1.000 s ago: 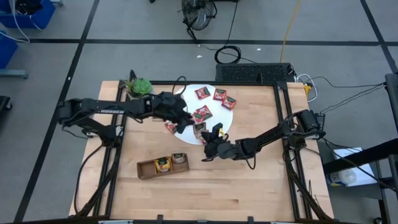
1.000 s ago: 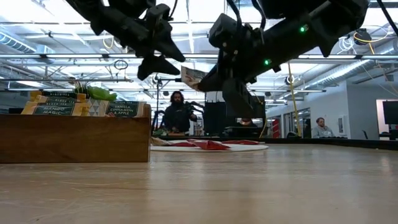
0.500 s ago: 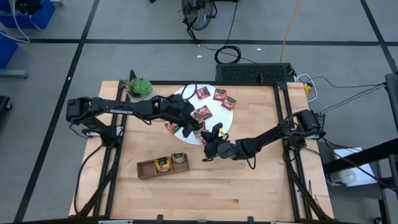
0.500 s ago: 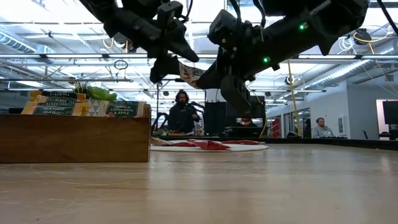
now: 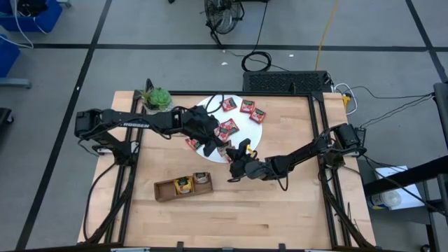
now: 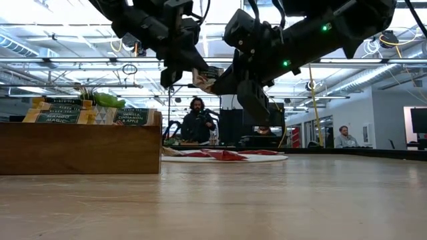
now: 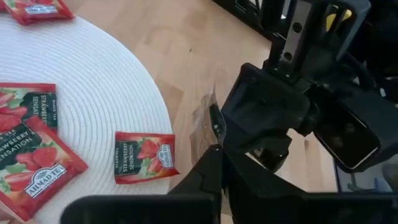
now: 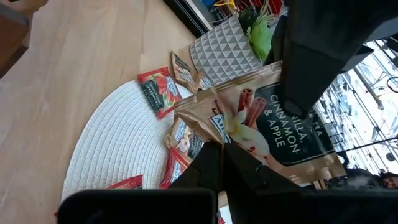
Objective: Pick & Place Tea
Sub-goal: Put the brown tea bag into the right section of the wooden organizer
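Grey-brown tea sachet [image 8: 273, 127] held in the air above the desk [image 5: 294, 203], pinched between both tools: right tool [image 6: 212, 79] clamped on one edge, left tool [image 6: 189, 69] pressed shut on the opposite edge. Just beside, red sachets [image 5: 246, 107] on the white disc [image 7: 93, 93]; farther off, wooden tray [image 5: 183, 187].

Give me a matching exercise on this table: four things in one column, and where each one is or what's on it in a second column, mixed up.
Things:
1. brown sachet
2. wooden tray
3. potted plant
4. white disc

Places or states:
A. has sachets standing in it
B. gripped above the table by the left gripper and the right gripper
C. red sachets lie flat on it
D. stands at a corner of the table

Pairs: 1-B, 2-A, 3-D, 4-C
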{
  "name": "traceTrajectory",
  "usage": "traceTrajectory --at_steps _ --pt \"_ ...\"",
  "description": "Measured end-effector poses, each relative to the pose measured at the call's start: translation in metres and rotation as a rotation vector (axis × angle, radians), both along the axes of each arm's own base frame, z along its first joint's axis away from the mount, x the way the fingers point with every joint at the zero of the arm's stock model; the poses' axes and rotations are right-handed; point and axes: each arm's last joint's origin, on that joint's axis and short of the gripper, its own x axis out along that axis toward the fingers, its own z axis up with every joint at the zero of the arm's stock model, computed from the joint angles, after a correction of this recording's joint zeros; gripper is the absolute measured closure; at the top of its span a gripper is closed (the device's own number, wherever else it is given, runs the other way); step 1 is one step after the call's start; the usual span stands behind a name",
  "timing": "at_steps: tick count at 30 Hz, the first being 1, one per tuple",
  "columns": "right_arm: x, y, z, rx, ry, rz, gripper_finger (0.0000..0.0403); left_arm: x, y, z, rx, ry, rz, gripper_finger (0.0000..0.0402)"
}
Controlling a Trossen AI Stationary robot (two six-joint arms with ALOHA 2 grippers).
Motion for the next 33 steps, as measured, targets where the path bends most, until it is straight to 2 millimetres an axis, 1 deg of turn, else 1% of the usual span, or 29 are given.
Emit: traceTrajectory --at_steps 3,7,11,14,16,18,20,22,25,28,33 --pt "0.000 0.000 0.000 0.000 0.000 0.001 0.0402 0.000 0.000 0.000 0.039 -0.005 -0.025 0.0389" --pt "0.000 0.000 0.000 0.014 -0.011 -0.003 0.0393 -0.002 0.000 0.001 0.105 -0.014 -0.061 0.0397" --pt "0.000 0.002 0.003 0.140 -0.113 -0.036 0.0371 -0.013 -0.004 0.014 0.277 0.001 -0.034 0.0399" --pt "-0.002 0.005 -0.003 0.201 -0.113 -0.053 0.0353 -0.024 -0.009 0.026 0.414 0.038 0.010 0.0399" --pt "-0.003 0.007 -0.004 0.245 -0.139 -0.061 0.0340 -0.032 -0.014 0.032 0.471 0.060 0.001 0.0399" --pt "-0.003 0.007 -0.002 0.290 -0.181 -0.081 0.0326 -0.037 -0.025 0.035 0.512 0.060 -0.059 0.0400" --pt "-0.004 0.006 -0.002 0.295 -0.206 -0.132 0.0313 -0.043 -0.037 0.036 0.527 0.092 -0.098 0.0400" --pt "-0.007 0.004 -0.002 0.260 -0.216 -0.207 0.0302 -0.046 -0.051 0.033 0.540 0.136 -0.106 0.0400" --pt "-0.012 0.002 0.004 0.192 -0.242 -0.324 0.0289 -0.052 -0.075 0.028 0.573 0.201 -0.097 0.0400" --pt "-0.020 -0.002 0.008 0.163 -0.265 -0.381 0.0283 -0.057 -0.102 0.026 0.562 0.206 -0.118 0.0401" --pt "-0.037 -0.007 0.015 0.234 -0.343 -0.393 0.0285 -0.071 -0.145 0.026 0.596 0.177 -0.156 0.0401"
